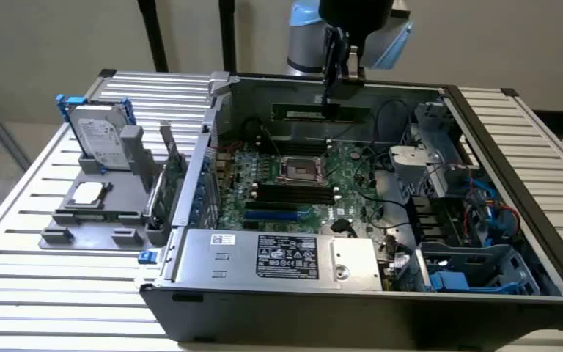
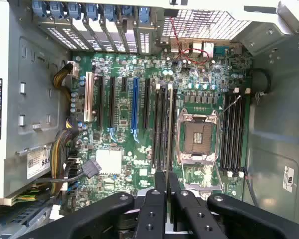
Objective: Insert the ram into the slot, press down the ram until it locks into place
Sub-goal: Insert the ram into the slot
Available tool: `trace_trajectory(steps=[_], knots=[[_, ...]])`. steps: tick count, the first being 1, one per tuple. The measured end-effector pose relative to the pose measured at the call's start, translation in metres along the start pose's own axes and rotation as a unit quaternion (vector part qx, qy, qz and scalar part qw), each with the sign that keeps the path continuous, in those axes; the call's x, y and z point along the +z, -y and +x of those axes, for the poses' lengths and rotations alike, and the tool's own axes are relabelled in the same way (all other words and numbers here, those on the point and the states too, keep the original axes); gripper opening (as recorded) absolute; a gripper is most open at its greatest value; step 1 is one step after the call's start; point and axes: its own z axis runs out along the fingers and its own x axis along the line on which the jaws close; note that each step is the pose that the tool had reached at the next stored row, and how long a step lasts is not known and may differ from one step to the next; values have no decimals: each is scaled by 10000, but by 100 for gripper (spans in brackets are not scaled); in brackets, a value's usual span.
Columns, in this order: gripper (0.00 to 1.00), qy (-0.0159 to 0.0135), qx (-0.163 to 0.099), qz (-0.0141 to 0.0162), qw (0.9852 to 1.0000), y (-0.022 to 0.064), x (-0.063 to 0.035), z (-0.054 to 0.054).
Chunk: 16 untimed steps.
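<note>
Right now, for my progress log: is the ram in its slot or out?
Out: the gripper holds the ram up high, clear above the slots.

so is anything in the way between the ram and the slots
Nothing visible. The fingers hold the ram above the open case, and the black slots beside the processor socket lie bare, with no cable across them.
</note>
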Motion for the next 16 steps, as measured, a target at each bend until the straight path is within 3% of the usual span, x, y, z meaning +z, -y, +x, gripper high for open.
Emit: trace_trajectory(steps=[12, 16], knots=[[14, -1, 0, -1, 10000, 0, 0, 0], [14, -28, 11, 1, 10000, -22, 57, 0]])
